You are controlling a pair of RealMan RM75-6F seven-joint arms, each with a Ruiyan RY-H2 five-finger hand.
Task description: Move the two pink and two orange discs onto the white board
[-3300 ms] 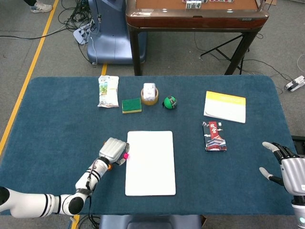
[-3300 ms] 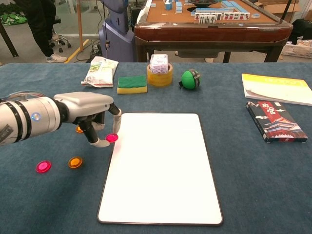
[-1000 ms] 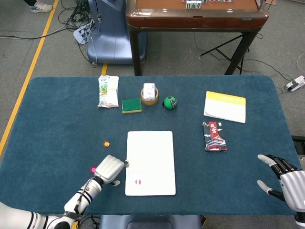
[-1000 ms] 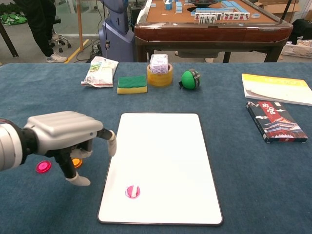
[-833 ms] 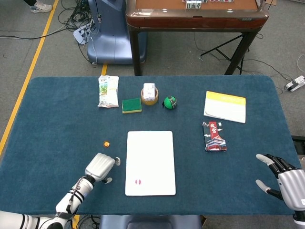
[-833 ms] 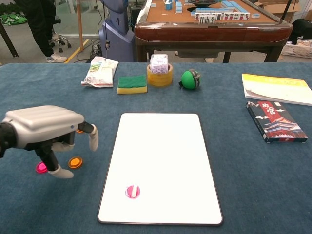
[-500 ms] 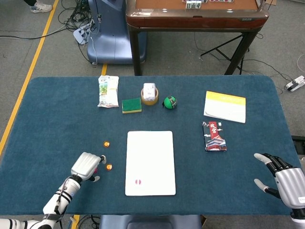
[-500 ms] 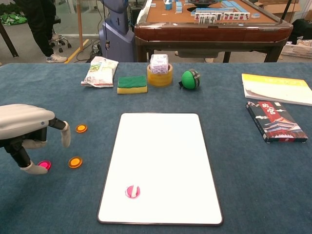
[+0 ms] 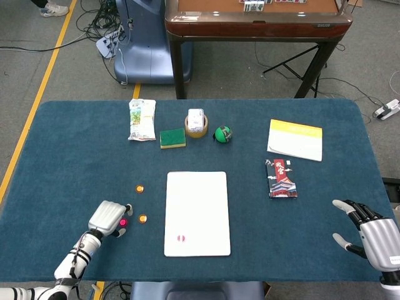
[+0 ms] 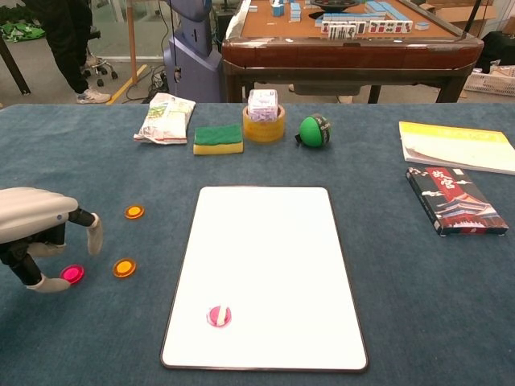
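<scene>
Since three seconds ago, one pink disc (image 10: 218,315) has gone from the left hand's (image 10: 34,225) fingers to the board (image 10: 265,241), where it now lies near the front left corner, and the hand has drawn back toward the desk's (image 9: 69,162) front left. That hand hangs palm down over the second pink disc (image 10: 72,274), a fingertip right at the disc's edge; whether it touches I cannot tell, and the fingers are apart with nothing held. Just right of that disc lies an orange disc (image 10: 124,267), and the other orange disc (image 10: 134,211) sits a little farther back; both rest on the cloth between the hand and the board's left edge. At the desk's front right edge the right hand (image 9: 370,234) hovers with fingers spread, gripping nothing. Along the back of the desk stand a snack bag (image 10: 165,117), a sponge (image 10: 218,137), a tape roll (image 10: 264,122) with a small white packet set in it, and a green ball (image 10: 314,130). Toward the right edge lie a booklet (image 10: 457,145) and a dark box (image 10: 452,199).
</scene>
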